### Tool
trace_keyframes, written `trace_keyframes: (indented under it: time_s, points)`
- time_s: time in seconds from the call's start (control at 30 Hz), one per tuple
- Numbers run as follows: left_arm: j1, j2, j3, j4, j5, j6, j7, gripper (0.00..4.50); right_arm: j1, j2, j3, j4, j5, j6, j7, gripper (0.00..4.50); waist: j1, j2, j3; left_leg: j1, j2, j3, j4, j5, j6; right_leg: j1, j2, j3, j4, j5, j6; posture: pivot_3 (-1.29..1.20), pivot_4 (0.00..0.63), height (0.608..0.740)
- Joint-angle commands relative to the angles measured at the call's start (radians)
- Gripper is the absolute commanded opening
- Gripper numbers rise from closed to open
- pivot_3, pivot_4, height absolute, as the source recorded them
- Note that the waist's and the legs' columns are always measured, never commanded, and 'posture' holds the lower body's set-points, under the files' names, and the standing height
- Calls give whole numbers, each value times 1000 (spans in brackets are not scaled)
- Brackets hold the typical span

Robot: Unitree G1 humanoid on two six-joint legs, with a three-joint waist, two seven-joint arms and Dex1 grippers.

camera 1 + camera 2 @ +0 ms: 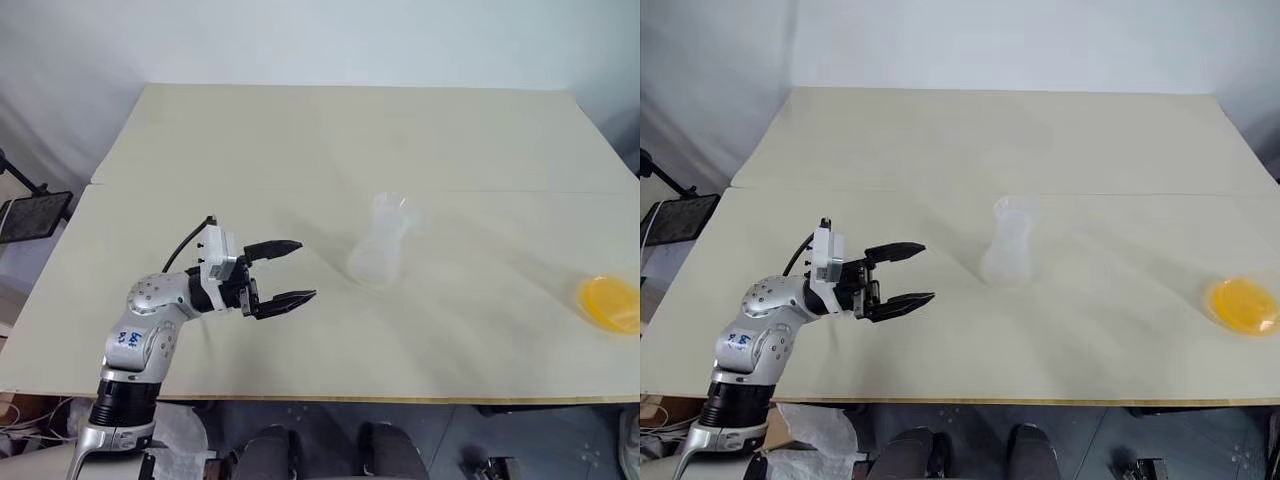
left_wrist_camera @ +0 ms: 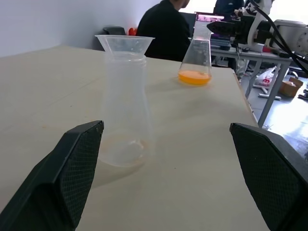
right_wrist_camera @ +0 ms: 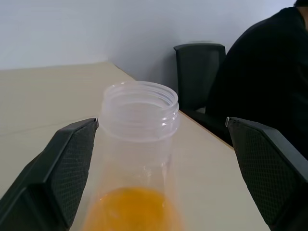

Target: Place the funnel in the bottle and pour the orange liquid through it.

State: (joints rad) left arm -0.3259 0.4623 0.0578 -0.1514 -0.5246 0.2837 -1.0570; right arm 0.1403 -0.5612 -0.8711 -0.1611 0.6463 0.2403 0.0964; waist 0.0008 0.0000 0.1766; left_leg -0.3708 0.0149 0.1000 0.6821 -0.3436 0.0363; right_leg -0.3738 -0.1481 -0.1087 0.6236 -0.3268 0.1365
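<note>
— Two clear vessels stand on the pale table; what lies farthest left?

— Left gripper, hovering above the table near its front edge, its black fingers spread wide apart and holding nothing, pointing toward the bottle.

— And at centre?

— That bottle, upright, with the clear funnel seated in its neck; both are apart from the left gripper.

— Farthest right?

— Conical flask holding the orange liquid, close to the table's right edge and well apart from the bottle. Right gripper is open, its fingers on either side of the flask's neck without touching. A seated person in black is beyond the table.
</note>
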Motion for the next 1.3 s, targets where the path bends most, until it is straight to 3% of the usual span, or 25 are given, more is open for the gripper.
trace_keyframes:
  time_s: [0.03, 0.4, 0.63, 1.23, 1.3]
  points:
    - [7, -2, 2, -50, -24, -8, 12, 4461, -44, -61, -16, 72, -20, 26, 4, 4500, 0, 0, 0, 0, 0, 0, 0, 0, 0, 0, 0, 0, 0, 0, 0, 0, 150, 740]
    - [25, -2, 9, -80, -27, -8, 37, 4461, -179, -137, 64, 236, -42, 92, 106, 4500, 0, 0, 0, 0, 0, 1, 0, 0, 0, 1, 0, -2, -1, 0, 0, 0, 150, 740]
    - [46, 4, 14, -102, -32, -5, 56, 4461, -171, -110, 69, 219, -52, 90, 116, 4500, 1, 1, 0, -1, 0, 1, 0, 0, 0, 0, 0, -2, -1, 0, 0, 0, 150, 740]
    - [30, 9, 5, -101, -39, -5, 59, 4461, -313, -130, 85, 417, -109, -42, 181, 4500, -1, 1, 0, -1, 0, 2, 0, 0, 0, 0, 0, -2, -2, 0, 0, 0, 150, 740]
    - [32, 9, 6, -103, -39, -6, 62, 4500, -327, -134, 86, 440, -116, -54, 187, 4087, -2, 1, 0, -1, 0, 2, 0, 0, 0, 0, 0, -2, -2, 0, 0, 0, 150, 740]
